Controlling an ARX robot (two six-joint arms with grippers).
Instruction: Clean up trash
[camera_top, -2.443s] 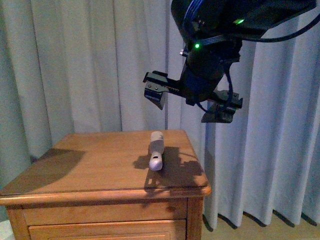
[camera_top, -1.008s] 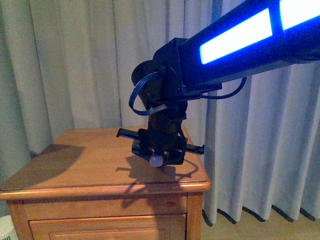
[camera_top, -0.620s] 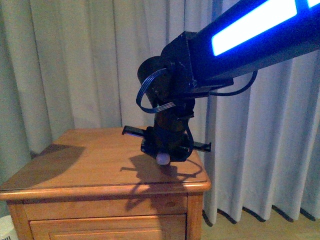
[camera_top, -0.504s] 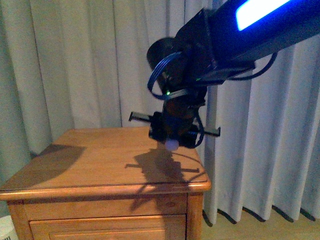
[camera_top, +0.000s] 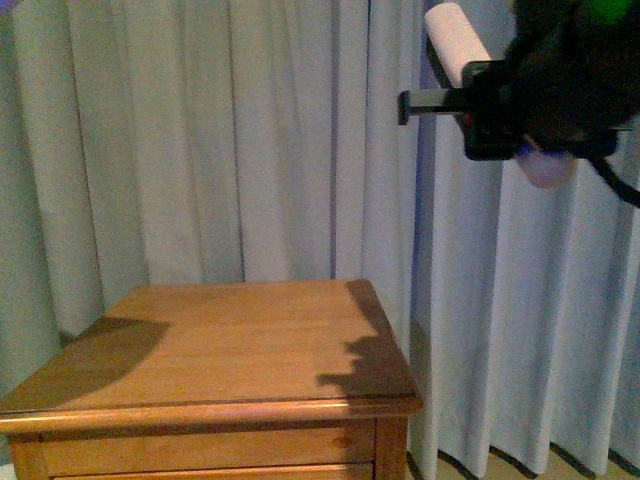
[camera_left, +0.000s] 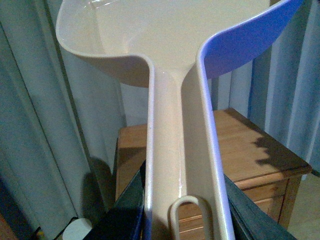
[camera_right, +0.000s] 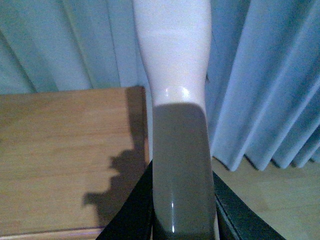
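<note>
My right gripper is high at the upper right, in front of the curtain and above the nightstand's right edge. It is shut on the pinkish-white brush, held aslant. In the right wrist view the brush handle runs out from between the dark fingers. My left gripper is shut on the long handle of the pinkish-beige dustpan, its scoop held up off the nightstand. The small white crumpled trash shows in no view.
The wooden nightstand stands below, with drawers in its front; it also shows in the left wrist view and the right wrist view. Grey curtains hang behind. Wooden floor lies right of it. A white round object sits on the floor.
The right arm came down onto the brush lying on the nightstand, closed on it and lifted it up and to the right. The brush is off the nightstand top.
</note>
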